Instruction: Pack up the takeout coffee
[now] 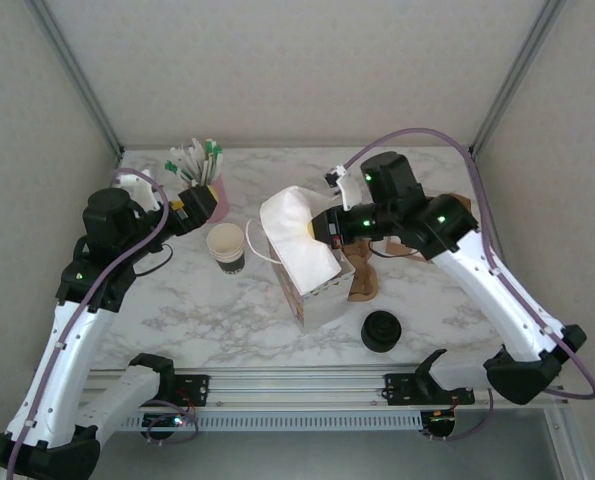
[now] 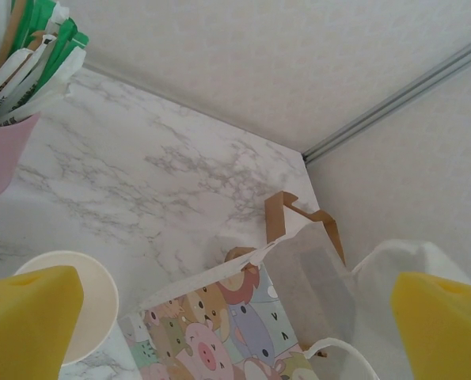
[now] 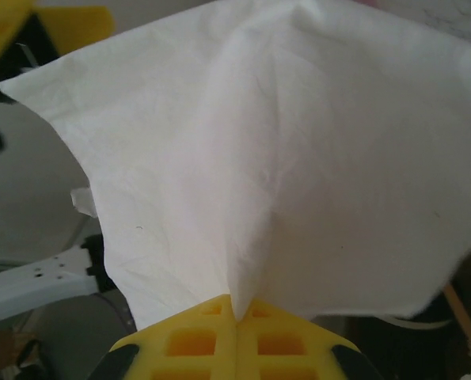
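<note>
Right gripper point(image 3: 235, 303) is clamped on a white napkin point(image 1: 295, 235), held over the paper bag point(image 1: 322, 297) at mid-surface. Left gripper point(image 1: 201, 206) is spread wide near the back-left corner, beside a pink holder point(image 2: 1, 154) and a lidless cup point(image 1: 226, 245). Takeout coffee: position cannot be told.

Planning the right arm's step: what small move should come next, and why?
Probably lower the right pincer slightly, then open it: it is shut on the white napkin, which hangs over the open paper bag, so it should drop in.

napkin point(image 1: 297, 238) over bag point(image 1: 325, 298), mouth blocked fr above
</note>
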Tool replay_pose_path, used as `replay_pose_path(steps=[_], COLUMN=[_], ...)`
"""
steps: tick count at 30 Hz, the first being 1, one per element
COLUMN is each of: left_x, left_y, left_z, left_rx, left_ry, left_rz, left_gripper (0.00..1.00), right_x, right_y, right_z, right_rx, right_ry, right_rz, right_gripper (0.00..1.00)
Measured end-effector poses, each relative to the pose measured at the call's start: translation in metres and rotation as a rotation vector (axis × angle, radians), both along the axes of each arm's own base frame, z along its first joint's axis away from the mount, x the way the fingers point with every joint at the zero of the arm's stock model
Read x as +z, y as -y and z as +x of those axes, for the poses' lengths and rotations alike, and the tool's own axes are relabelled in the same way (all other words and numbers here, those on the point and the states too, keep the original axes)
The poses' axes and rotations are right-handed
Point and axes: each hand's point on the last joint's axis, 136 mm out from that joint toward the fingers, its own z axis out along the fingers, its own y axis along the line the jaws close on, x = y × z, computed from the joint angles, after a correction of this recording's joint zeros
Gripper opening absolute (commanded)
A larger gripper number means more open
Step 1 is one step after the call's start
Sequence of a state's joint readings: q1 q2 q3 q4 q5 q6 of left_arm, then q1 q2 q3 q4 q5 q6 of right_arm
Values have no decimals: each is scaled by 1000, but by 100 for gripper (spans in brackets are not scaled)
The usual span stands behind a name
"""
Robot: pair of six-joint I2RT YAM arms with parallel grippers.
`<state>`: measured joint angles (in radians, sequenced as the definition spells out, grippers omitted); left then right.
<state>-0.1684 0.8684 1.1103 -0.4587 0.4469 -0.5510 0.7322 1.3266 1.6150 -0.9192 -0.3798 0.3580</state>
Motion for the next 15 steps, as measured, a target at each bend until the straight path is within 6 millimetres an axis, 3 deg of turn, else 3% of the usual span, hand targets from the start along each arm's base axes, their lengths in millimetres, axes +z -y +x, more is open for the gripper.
replay_pose_path(steps=[5,15], left_x=[-2,-2], left_y=[-1,-1], left_z=[0,-1], left_rx=[3,3], left_ry=[-8,-10], left_rz=[2,3], left_gripper=[100,100], right_x=[-25,-40], right_y=[9,14], right_z=[19,23], right_rx=[-80,-106], right_ry=[11,47], right_rz=[-149,-275], right_gripper=[0,0])
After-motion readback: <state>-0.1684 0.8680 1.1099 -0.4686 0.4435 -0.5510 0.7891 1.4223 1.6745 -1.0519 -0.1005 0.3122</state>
